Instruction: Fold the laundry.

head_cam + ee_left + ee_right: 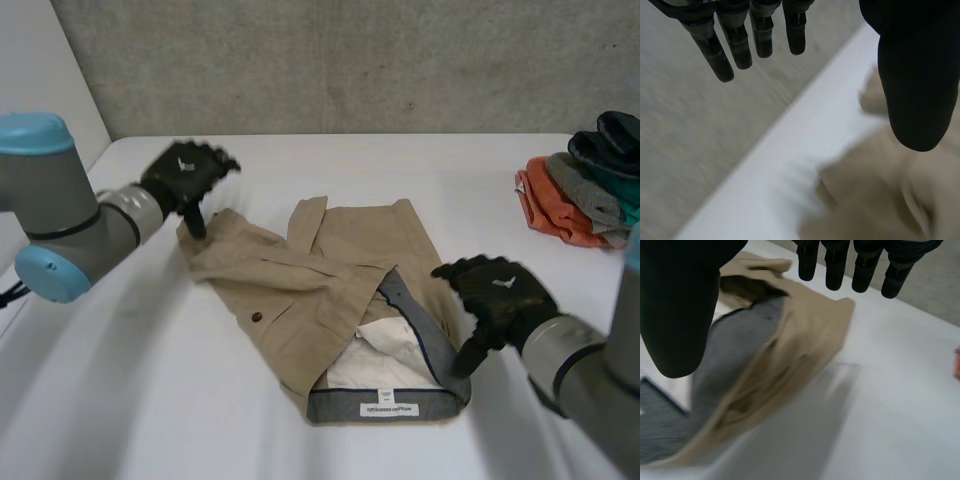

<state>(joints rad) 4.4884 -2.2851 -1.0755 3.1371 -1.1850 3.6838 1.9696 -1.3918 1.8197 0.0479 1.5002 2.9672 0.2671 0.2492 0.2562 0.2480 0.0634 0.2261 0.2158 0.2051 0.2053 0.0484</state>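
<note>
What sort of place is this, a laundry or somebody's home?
Probably a robotics lab or test room: bare concrete wall, plain white table, and the robot's left arm and right arm at khaki shorts, a clothes pile beside.

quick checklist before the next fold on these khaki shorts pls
1. Left hand open, nothing in it: ok.
2. Right hand open, nothing in it: ok.
3. Left hand at the far leg end of the khaki shorts: ok; thumb touching the cloth: cannot tell.
4. Right hand beside the waistband: ok.
5. Shorts lying flat: not ok, the leg is rumpled and the waistband gapes open.
6. Pile of folded clothes apart from the shorts: ok.
</note>
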